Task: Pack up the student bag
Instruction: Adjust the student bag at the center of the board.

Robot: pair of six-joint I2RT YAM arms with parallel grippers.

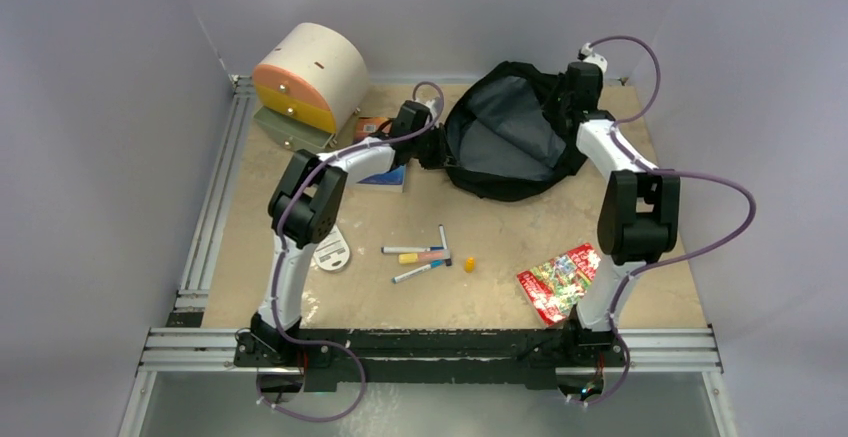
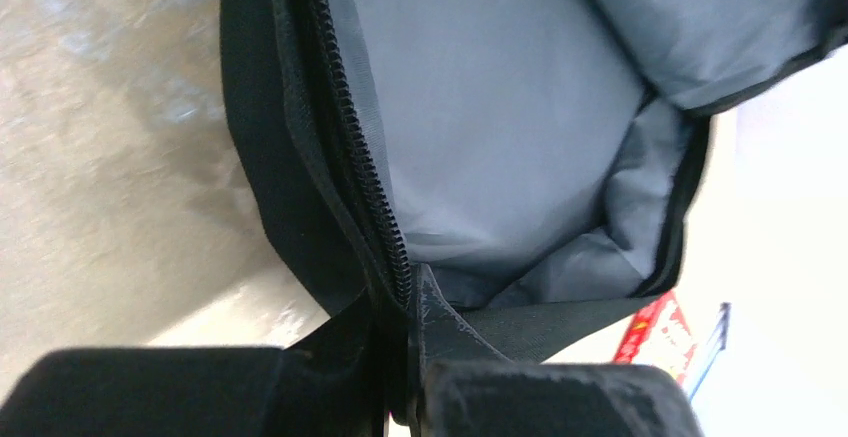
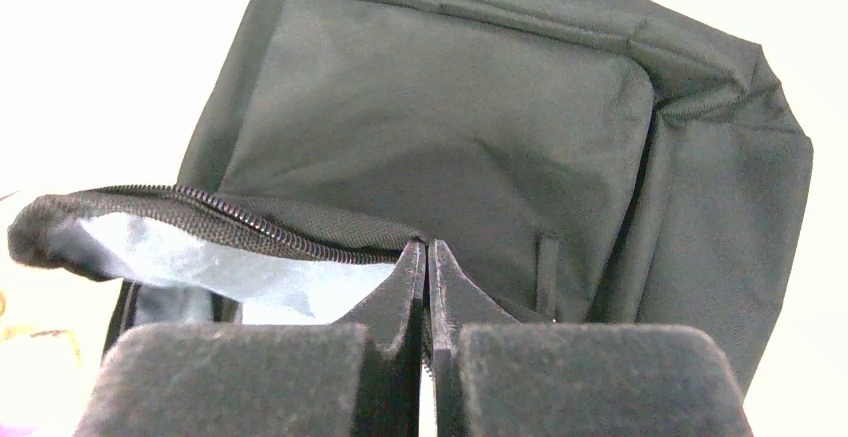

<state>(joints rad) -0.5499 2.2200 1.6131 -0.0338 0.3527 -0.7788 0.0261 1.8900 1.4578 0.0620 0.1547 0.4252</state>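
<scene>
Mouth of student bag [image 1: 505, 132] gapes between my pincers: left pincer [image 2: 412, 297] pinches zipper rim [image 2: 350, 137] at nine o'clock, right pincer [image 3: 428, 257] pinches rim at two o'clock.

Top camera: fixed high, behind the arm bases [image 1: 268, 342], looking down and forward over the whole bench [image 1: 490, 302]. Left wrist camera: hard up against the zipper rim of the student bag [image 2: 500, 107], facing into its grey lining. Right wrist camera: equally close, facing the black outside. All share the bag.
</scene>
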